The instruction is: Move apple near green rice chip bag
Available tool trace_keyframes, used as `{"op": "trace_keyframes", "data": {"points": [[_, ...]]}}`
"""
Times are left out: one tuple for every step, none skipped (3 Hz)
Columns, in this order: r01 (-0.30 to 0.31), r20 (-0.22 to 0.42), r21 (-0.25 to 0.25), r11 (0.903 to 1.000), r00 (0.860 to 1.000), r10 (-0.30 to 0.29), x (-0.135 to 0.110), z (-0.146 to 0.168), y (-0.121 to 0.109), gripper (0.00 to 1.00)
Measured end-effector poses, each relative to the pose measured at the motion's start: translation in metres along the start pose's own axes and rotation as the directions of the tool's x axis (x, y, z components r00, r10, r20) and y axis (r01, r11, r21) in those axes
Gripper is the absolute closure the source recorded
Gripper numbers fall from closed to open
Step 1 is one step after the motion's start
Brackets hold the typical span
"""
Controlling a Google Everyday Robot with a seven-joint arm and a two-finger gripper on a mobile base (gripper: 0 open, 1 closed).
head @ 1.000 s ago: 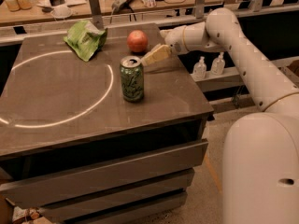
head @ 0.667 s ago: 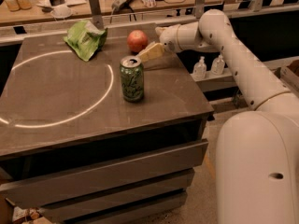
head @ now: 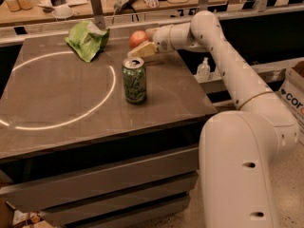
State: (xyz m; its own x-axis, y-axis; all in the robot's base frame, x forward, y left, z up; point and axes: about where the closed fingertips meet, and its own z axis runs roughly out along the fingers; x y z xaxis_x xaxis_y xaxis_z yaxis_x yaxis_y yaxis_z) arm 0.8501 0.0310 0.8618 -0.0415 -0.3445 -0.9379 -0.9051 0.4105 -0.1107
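The apple (head: 137,38), small, round and red-orange, sits on the table near the far right edge. The green rice chip bag (head: 87,41), crumpled with a pale top, lies to its left at the table's back. My gripper (head: 144,42) reaches in from the right and is open, with one finger in front of the apple and one behind it. The apple rests on the table between them, about a hand's width from the bag.
A green soda can (head: 134,80) stands upright in front of the apple. A white circle line (head: 71,120) is marked on the dark table (head: 166,103). A cluttered bench (head: 57,6) runs behind. A cardboard box (head: 294,91) sits on the floor at the right.
My gripper has moved left from beside the apple so that its fingers now straddle it. The apple, the can and the bag have stayed in place.
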Motion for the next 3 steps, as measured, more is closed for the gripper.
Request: {"op": "trace_keyframes", "data": {"points": [[0.007,0.006,-0.025,0.9997,1.0,-0.006,-0.009,0.013,0.001,0.47],[0.014,0.03,-0.044,0.9989,0.999,-0.013,-0.03,0.021,0.005,0.72],[0.015,0.078,-0.088,0.996,0.997,-0.008,-0.06,0.035,0.02,0.95]]}}
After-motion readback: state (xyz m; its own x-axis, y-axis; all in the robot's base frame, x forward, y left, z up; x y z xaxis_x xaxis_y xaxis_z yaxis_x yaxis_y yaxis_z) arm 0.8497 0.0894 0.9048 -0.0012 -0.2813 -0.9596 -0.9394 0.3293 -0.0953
